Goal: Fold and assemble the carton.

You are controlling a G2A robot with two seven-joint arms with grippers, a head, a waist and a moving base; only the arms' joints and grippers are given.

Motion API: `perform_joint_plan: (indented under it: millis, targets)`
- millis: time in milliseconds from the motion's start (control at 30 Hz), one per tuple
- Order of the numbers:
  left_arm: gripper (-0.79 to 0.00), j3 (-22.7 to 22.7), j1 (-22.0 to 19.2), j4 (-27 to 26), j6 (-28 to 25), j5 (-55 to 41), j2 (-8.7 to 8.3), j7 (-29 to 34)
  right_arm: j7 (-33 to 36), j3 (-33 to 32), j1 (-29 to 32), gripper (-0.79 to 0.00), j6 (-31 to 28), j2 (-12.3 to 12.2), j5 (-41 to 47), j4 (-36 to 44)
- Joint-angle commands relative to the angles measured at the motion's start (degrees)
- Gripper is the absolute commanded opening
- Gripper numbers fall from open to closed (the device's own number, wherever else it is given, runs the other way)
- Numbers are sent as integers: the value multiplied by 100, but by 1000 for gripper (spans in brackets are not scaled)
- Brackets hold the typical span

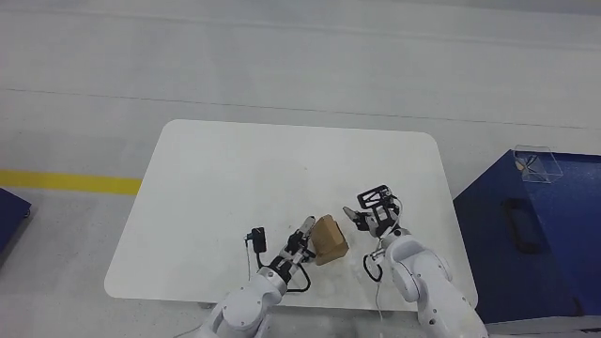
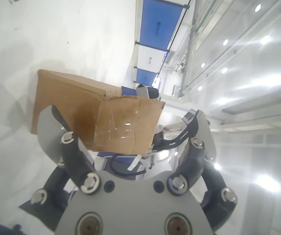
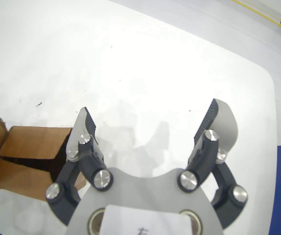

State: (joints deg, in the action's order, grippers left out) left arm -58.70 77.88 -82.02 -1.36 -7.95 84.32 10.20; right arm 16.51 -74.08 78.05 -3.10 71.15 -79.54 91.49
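Looking down, I see the carton (image 1: pixel 329 238) on the table (image 1: pixel 235 178) between my left gripper (image 1: pixel 307 230) and right gripper (image 1: pixel 362 208), both open.

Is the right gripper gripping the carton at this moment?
No, the right gripper is open over the table, and the carton sits beside it, outside its jaws.

Matt cardboard carton (image 2: pixel 67 96) with glossy clear tape (image 2: pixel 121 128); smooth white table (image 1: pixel 282 169).
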Motion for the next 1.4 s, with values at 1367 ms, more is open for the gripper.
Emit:
perform_joint_plan:
  millis: [1367]
  targets:
    - [-529, 363, -450, 437, 817, 909, 47, 126, -68, 23, 39, 0, -281, 21, -28, -347]
